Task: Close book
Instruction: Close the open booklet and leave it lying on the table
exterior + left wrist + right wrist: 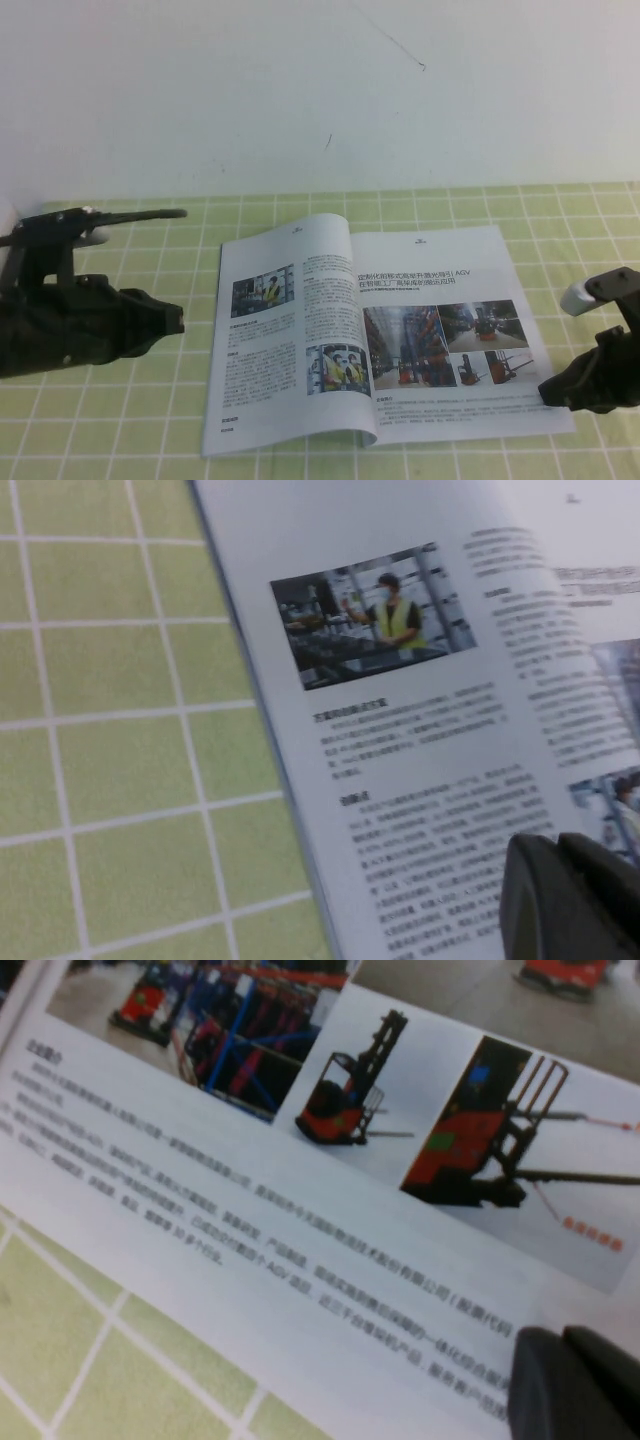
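**Two claws set beside an open book**

Two pages are shown face up, so the book [400, 330] is not yet closed. It is laid flat in the middle of the green mat [120, 430], with its fold running away from the robot.

Nearest of all, the right claw [547, 392] is set low at the near right corner of the book. Its tip is seen right at the page edge. Whether the paper is touched cannot be told. Its fingers are pressed together and nothing is held. It is likely placed there because a corner is the easiest spot for a page to be lifted from.

A little farther back, the left claw [176, 320] is held just beside the left page, a bit apart from its edge. Its fingers look pressed together too, and nothing is held in them. It may be placed there so that the book can be stopped from sliding when the other side is pushed.

Farther on, the left page is humped up near the fold, while the right page is lying flatter. The right side is judged to be the one to be swung over, since that is where a claw is set closest.

Farthest back, only the white wall [300, 90] is seen.
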